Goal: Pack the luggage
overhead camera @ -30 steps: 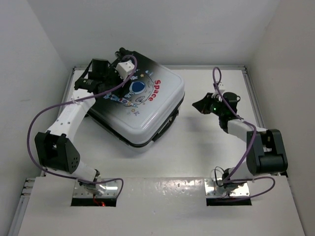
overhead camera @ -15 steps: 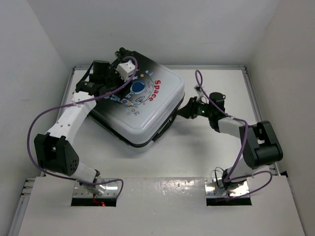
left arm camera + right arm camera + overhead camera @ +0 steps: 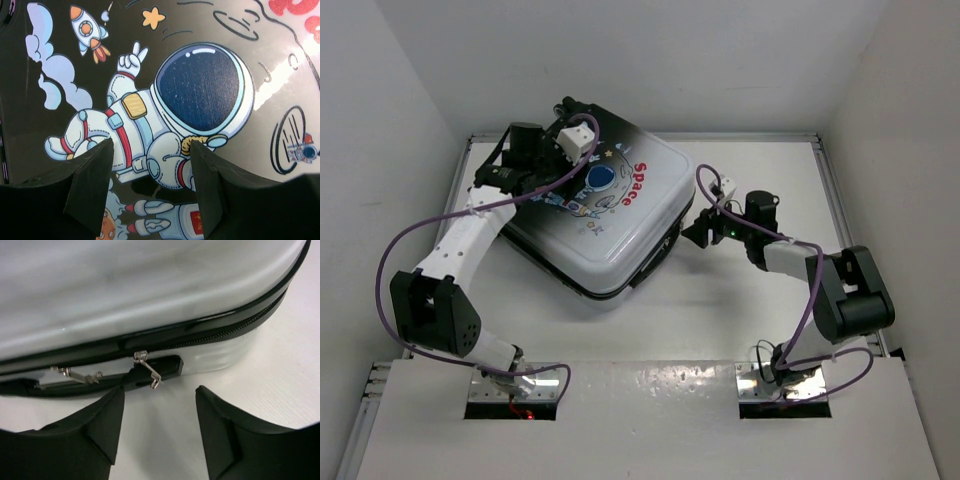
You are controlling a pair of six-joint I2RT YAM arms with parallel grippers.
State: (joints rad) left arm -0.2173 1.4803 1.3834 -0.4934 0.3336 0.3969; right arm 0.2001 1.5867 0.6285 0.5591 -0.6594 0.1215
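The luggage [image 3: 610, 215] lies flat and closed on the table, astronaut and red "Space" print facing up. My left gripper [image 3: 552, 175] hovers open just over the lid. In the left wrist view its fingers [image 3: 95, 185] straddle the astronaut's torso with nothing between them. My right gripper [image 3: 698, 228] is open at the suitcase's right side, low over the table. In the right wrist view, the right gripper [image 3: 159, 407] faces a metal zipper pull [image 3: 150, 372] hanging over the black side handle [image 3: 165, 367]. A second pull [image 3: 75, 374] lies further left. Neither gripper holds anything.
White walls enclose the table [image 3: 750, 300] on the left, back and right. A raised rim [image 3: 825, 190] runs along the table's right edge, close behind the right arm. The left arm's purple cable [image 3: 410, 235] loops beside the suitcase.
My right gripper has moved a little left, closer to the suitcase's side, and gone from shut to open. The left gripper has hardly moved.
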